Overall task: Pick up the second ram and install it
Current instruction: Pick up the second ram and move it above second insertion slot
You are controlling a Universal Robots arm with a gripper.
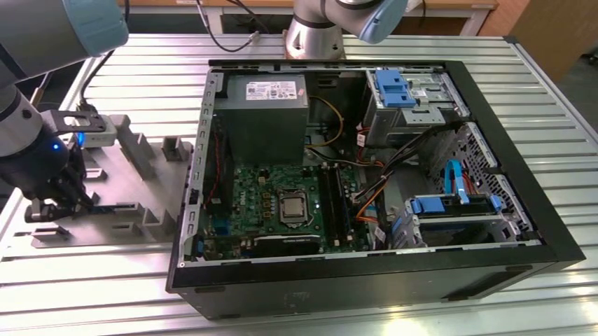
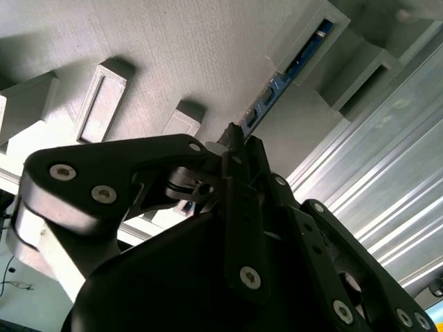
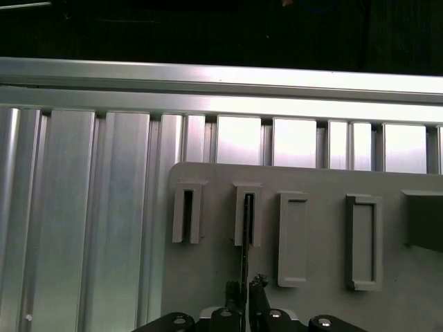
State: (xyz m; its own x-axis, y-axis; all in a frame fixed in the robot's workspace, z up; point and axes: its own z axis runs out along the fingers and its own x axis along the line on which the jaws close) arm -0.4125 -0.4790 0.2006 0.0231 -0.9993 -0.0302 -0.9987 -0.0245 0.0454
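Grey plastic makes up the fixture plate (image 1: 112,231) at the exterior view's lower left, and the gripper (image 1: 58,206) is seen lowered onto it, well apart from the open computer case (image 1: 523,245) in the middle of the frame. In the first wrist view the second ram (image 3: 243,242) is shown edge-on as a thin dark line. Its far end is seated in a slotted block of the plate and its near end lies between the fingertips of the gripper (image 3: 243,301). In the second wrist view the same stick (image 2: 273,88) is seen running from the block to the black claw. The jaws are drawn in to a narrow slit around it and appear to be clamped on its end, though actual contact at the pads cannot be confirmed. The work is judged to be at its start: the stick has been reached and apparently gripped, but it has not been lifted from the fixture, and carrying and seating in the case are left to be done. The memory slots (image 1: 335,203) on the motherboard (image 1: 271,189) are dark, and whether a stick is already seated there cannot be made out. In the exterior view the fingertips and the ram are visible below the arm's wrist.
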